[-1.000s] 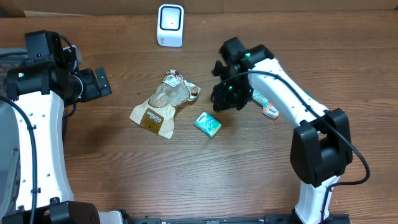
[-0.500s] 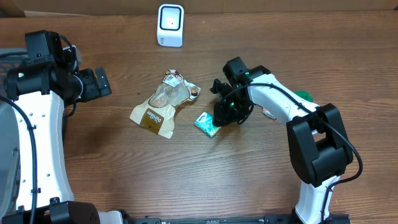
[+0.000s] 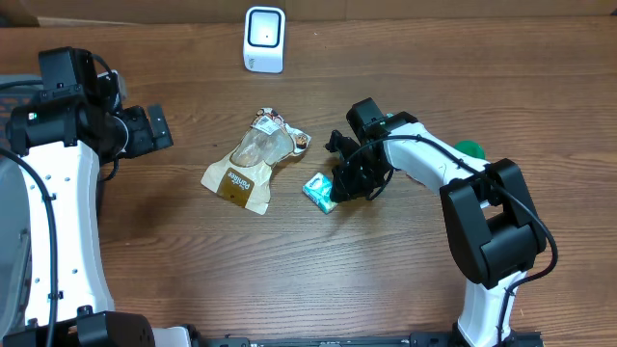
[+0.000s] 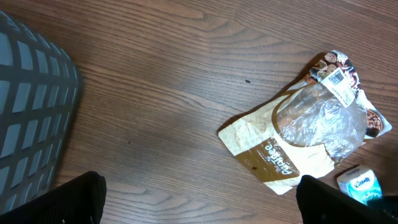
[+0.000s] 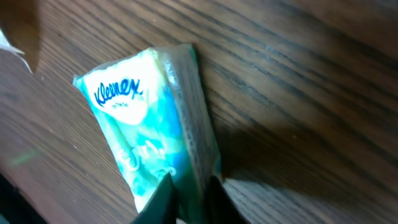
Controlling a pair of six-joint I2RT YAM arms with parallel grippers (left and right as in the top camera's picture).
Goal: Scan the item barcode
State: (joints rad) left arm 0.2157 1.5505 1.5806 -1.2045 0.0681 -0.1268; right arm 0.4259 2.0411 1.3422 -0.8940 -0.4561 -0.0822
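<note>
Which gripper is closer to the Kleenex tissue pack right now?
Right. The right gripper is closed on the Kleenex pack at its edge; the left gripper is open, far off beyond the brown snack bag.

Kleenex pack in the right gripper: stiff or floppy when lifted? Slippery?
Probably soft: the Kleenex pack looks like film-wrapped tissue, so it may squash and droop from the right gripper, which pinches only one end. Likely light for its size. The glossy wrap could slip; it lies flat on the table, so rolling seems unlikely.
</note>
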